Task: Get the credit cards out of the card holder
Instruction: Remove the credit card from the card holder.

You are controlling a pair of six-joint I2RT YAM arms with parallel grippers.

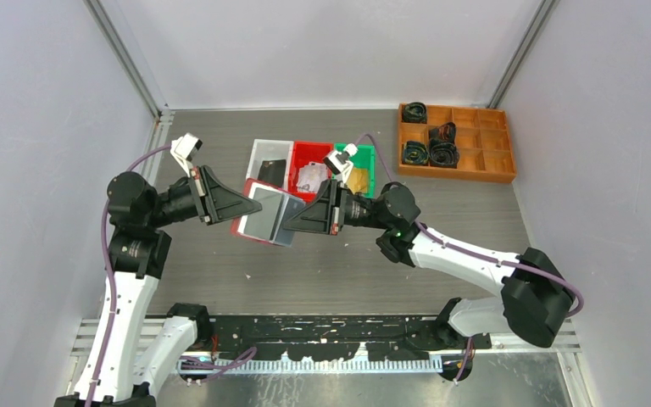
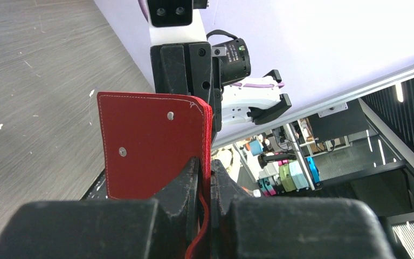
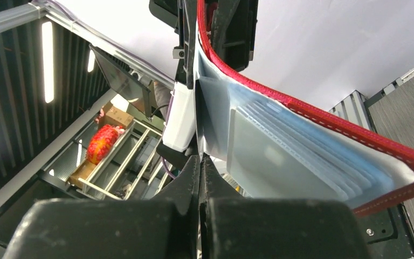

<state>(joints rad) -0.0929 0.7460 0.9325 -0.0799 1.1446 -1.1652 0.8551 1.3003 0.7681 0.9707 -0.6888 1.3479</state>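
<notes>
The red card holder (image 1: 263,214) hangs open in the air between the arms, its pale clear sleeves (image 3: 302,156) facing the right arm. My left gripper (image 2: 210,181) is shut on its red edge (image 2: 153,143), holding it upright. My right gripper (image 3: 201,161) is shut on the thin edge of the clear sleeves at their inner side; in the top view its tip (image 1: 289,223) meets a grey-blue sleeve (image 1: 286,231). Small soft packets lie in the bins behind: a dark one (image 1: 273,170), a silvery one (image 1: 309,179), a gold one (image 1: 358,181).
Three small bins stand side by side beyond the holder: white (image 1: 258,153), red (image 1: 299,151), green (image 1: 368,157). An orange compartment tray (image 1: 475,161) with black coiled items sits at the back right. Walls close in left, right and behind.
</notes>
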